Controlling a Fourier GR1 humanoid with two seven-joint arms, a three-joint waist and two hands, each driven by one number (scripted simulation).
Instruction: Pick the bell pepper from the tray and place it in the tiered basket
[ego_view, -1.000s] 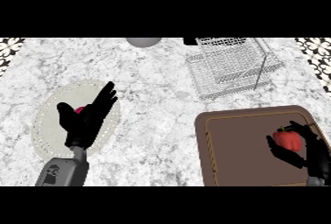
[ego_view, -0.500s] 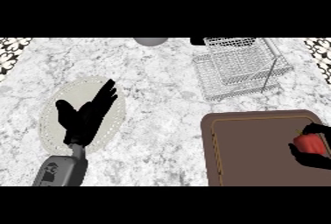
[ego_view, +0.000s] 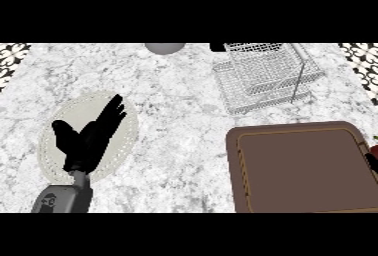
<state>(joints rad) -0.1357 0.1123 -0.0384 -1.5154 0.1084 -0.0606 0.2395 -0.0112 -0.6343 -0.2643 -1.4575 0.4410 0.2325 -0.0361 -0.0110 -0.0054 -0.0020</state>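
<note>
The brown tray (ego_view: 295, 172) lies at the lower right with nothing showing on it. At the view's right edge only a black sliver of my right hand (ego_view: 372, 163) shows, with a red sliver of the bell pepper (ego_view: 375, 148) just above it. The hand and the pepper are almost wholly out of the picture. The wire tiered basket (ego_view: 266, 75) stands at the upper right, beyond the tray. My left hand (ego_view: 88, 140) rests open, fingers up, over a pale round plate (ego_view: 125, 132) at the left.
A grey round object (ego_view: 164, 47) sits at the counter's far edge, top middle. A small black thing (ego_view: 216, 47) shows beside the basket's top left corner. Marble counter lies bare between the plate and the tray.
My right hand, curled round the bell pepper, has moved right off the tray until it is almost out of view. The left hand has stayed over the plate.
</note>
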